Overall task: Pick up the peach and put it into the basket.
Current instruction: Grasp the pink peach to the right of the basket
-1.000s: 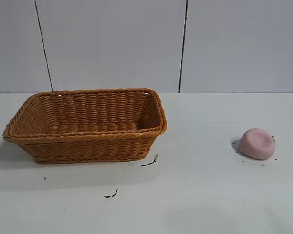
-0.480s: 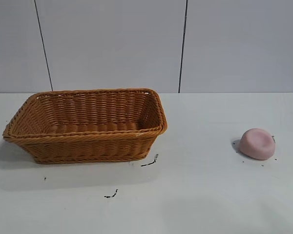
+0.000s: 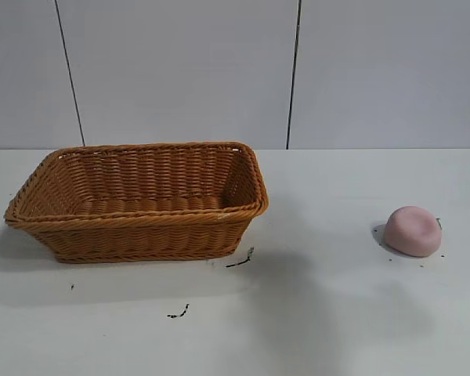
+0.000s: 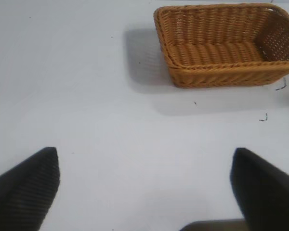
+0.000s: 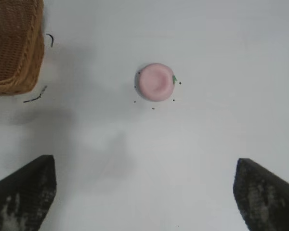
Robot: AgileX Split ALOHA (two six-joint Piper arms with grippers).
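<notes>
The pale-pink peach (image 3: 412, 231) lies on the white table at the right, well apart from the orange-brown wicker basket (image 3: 141, 223) at the left, whose inside shows nothing. Neither arm shows in the exterior view. In the right wrist view the peach (image 5: 155, 82) sits ahead of my right gripper (image 5: 145, 192), which is open and empty, with bare table between its dark fingers (image 5: 26, 190). A corner of the basket (image 5: 14, 57) shows there too. My left gripper (image 4: 145, 187) is open and empty over bare table, with the basket (image 4: 226, 72) farther off.
Small black scuff marks (image 3: 239, 261) lie on the table in front of the basket, and tiny specks (image 3: 423, 258) surround the peach. A soft shadow (image 3: 313, 305) falls on the table between basket and peach. A grey panelled wall stands behind.
Basket and peach have not moved. A soft shadow has spread over the table between them and toward the near right.
</notes>
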